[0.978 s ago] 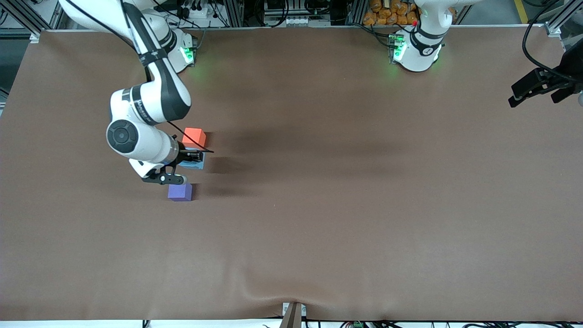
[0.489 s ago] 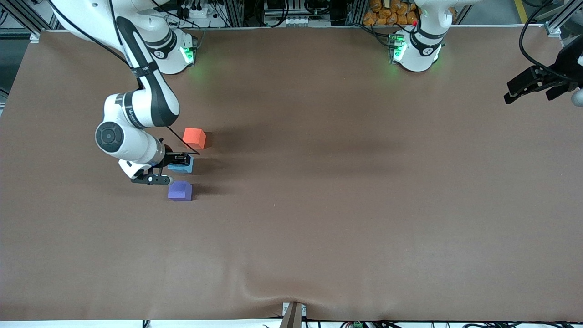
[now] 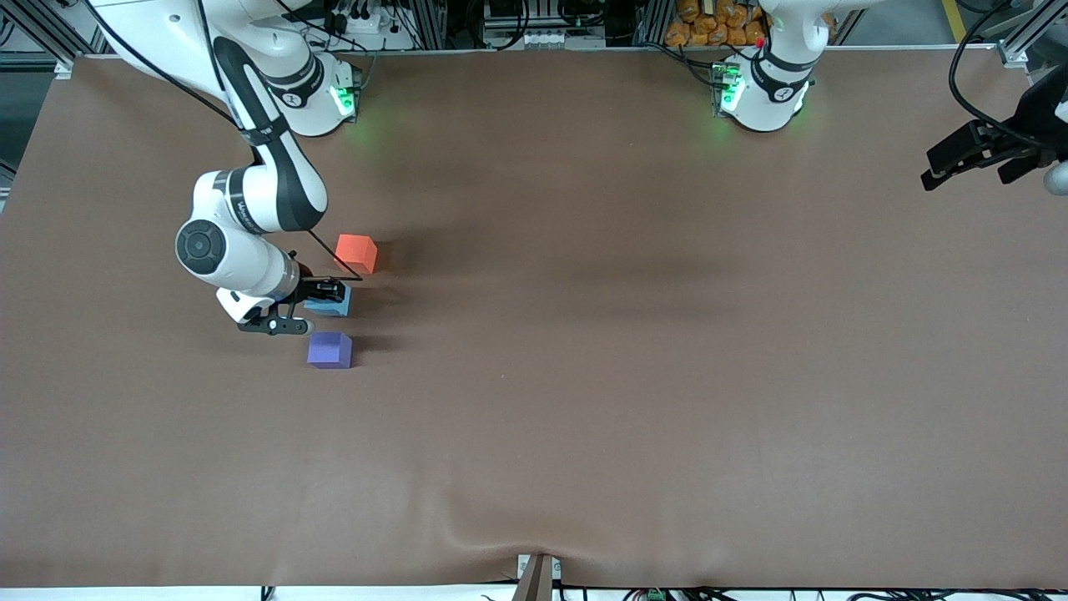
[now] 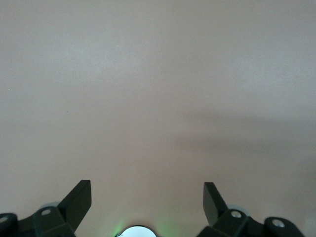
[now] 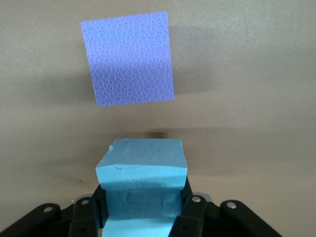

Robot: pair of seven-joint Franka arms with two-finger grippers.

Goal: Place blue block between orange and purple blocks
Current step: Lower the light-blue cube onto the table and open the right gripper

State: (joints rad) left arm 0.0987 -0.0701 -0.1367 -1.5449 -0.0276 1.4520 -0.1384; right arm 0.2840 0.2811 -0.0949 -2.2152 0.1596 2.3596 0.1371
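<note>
My right gripper is shut on the light sky-blue block, which is low over the table between the orange-red block and the violet-purple block. In the right wrist view the blue block sits between the fingers, with the purple block a short way off and apart from it. The orange block is out of that view. My left gripper is open and empty, held up at the left arm's end of the table; its wrist view shows only bare table between the fingertips.
The brown table cover is bare apart from the three blocks. A small bracket sits at the table edge nearest the front camera. Both arm bases stand along the edge farthest from it.
My right gripper carried the blue block a little toward the right arm's end of the table and lowered it in line between the orange and purple blocks. The left gripper shifted slightly.
</note>
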